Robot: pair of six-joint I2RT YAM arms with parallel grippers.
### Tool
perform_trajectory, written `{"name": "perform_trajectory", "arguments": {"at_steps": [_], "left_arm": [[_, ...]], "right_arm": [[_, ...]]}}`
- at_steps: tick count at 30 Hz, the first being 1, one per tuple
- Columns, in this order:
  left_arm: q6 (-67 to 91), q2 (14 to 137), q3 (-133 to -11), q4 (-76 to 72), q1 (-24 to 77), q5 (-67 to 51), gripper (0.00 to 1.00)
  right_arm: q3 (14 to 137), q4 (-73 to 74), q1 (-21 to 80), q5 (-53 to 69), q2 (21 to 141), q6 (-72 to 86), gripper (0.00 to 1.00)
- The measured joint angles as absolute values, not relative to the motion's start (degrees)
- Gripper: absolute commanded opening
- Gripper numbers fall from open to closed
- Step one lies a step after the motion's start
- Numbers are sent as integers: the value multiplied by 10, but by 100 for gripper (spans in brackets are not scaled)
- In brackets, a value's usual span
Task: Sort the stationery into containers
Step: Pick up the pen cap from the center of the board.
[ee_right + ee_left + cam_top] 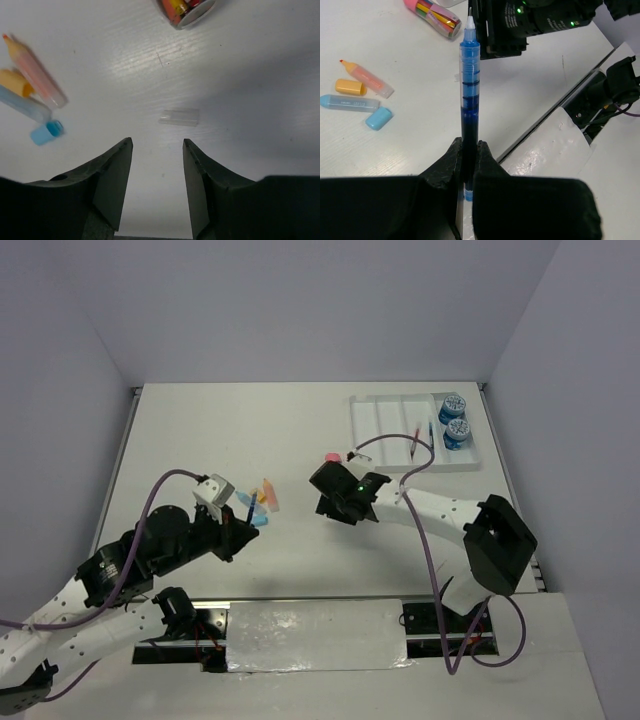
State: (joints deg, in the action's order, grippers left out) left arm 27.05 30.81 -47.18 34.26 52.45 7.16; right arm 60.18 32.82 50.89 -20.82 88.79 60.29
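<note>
My left gripper is shut on a blue pen and holds it off the table, tip pointing away; from above the gripper is left of centre. My right gripper is open and empty, above bare table, just short of a small clear cap; from above it is near the middle. An orange marker, its orange cap, a light-blue marker and a light-blue cap lie together. The white tray at the back right holds two blue rolls, a red pen and a blue pen.
A pink-capped clear tube of coloured sticks lies on the table between the markers and the tray; it also shows in the right wrist view. The right arm's purple cable loops over the tray's near edge. White walls enclose the table.
</note>
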Motion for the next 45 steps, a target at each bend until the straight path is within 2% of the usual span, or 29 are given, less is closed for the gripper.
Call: {"name": "perform_trajectory", "arguments": {"at_steps": [2,7,11,15,33,36,38,40,41,42,43,45], "left_arm": [[269,307,-470,340,524,62,2],[269,309,-466,339,524,47,1],[267,295,-465,338,524,35,1],[260,261,-463,329,524,22,2],[256,220,-459,318,538,0,5],[256,220,-458,317,538,0,5],[256,220,-457,318,539,0,5],[256,219,-457,318,540,1,6],[256,218,-457,318,541,1,6],[256,217,-457,318,542,1,6],[256,216,-457,318,543,1,6],[256,215,-457,317,546,1,6]], "right_arm": [[625,359,509,-225,901,685,44],[710,459,511,-252,957,854,52],[786,524,512,-252,1020,938,53],[793,561,512,-243,1052,1004,53],[764,566,502,-199,1116,1069,50],[764,567,500,-194,1117,1069,44],[762,567,498,-190,1117,1068,33],[758,568,498,-187,1115,1067,31],[755,567,496,-186,1114,1066,21],[752,566,496,-184,1112,1063,18],[749,563,496,-183,1109,1060,10],[739,551,495,-182,1103,1049,0]]}}
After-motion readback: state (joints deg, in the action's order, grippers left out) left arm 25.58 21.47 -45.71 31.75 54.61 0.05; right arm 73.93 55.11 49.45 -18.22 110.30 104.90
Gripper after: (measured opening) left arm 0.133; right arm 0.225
